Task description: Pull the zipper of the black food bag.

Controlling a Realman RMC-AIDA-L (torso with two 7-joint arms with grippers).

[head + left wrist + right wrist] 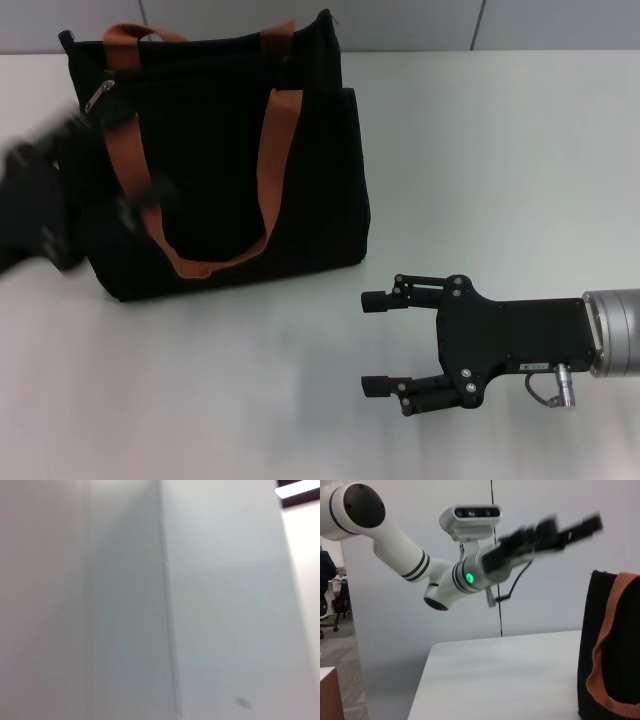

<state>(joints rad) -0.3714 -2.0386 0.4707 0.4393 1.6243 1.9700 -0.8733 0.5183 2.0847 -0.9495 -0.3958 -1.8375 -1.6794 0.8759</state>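
The zipper (98, 97) sits at the bag's (300, 180) top corner beside the blurred left gripper (75, 190), whose opening I cannot tell, while the right gripper (375, 342) waits open and empty on the bag's far side.

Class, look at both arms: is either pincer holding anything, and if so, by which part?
Nothing is held. The right pincer is open above the table. The left pincer, raised beside the black food bag, grips nothing visible.
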